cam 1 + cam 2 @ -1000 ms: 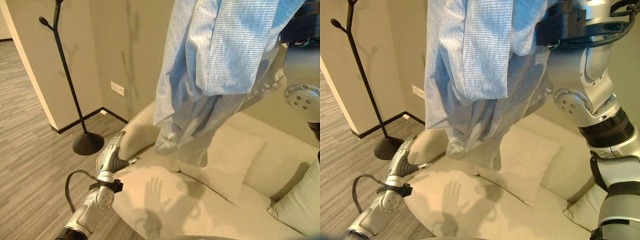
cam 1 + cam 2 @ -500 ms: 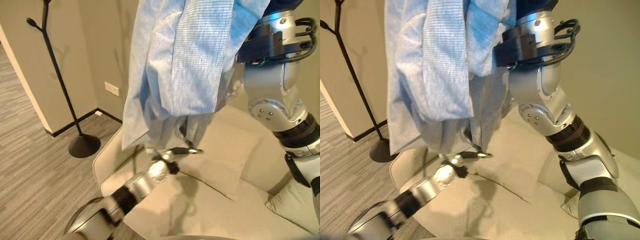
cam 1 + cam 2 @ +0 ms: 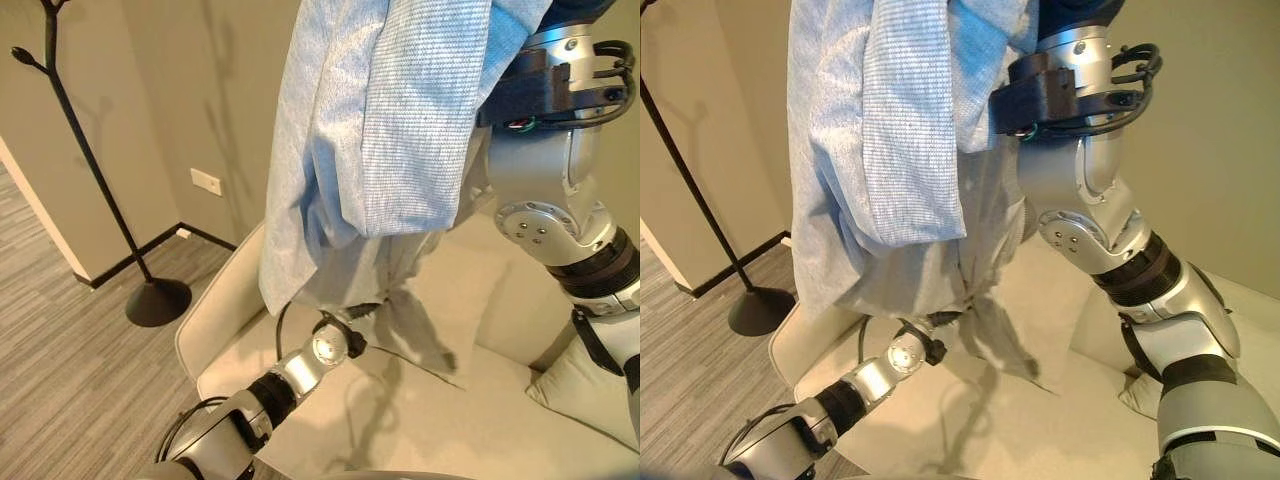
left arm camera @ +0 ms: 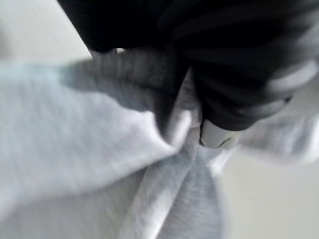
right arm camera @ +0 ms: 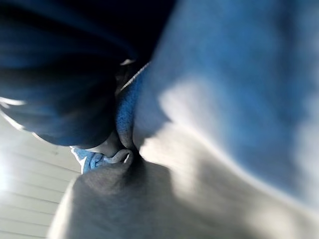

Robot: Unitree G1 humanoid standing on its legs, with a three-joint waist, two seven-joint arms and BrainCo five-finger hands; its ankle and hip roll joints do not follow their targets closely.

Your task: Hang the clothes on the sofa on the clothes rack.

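Black metal clothes rack stands way over on the left, in the corner by the wall, base on the striped floor beside the sofa's arm. It's well apart from everything else going on.

Moving right: the left hand reaches up from below over the sofa seat into the bottom hem of the garment. In its wrist view the grey cloth is bunched and pulled into folds right against a fingertip, so I'd say it's pinching the lower edge, though most of the hand is buried in fabric.

Then the light blue jacket itself, hanging in mid-air above the sofa, long axis pretty much vertical, top end high and bottom trailing toward the seat cushion.

Furthest right, the right hand holds the top of it up high. Its wrist view is all blue cloth wrapped close around the hand, so it looks clamped on.

Key thing: the rack lies to the left of both hands. The left hand is nearer the rack, but the right one carries the jacket's top end.
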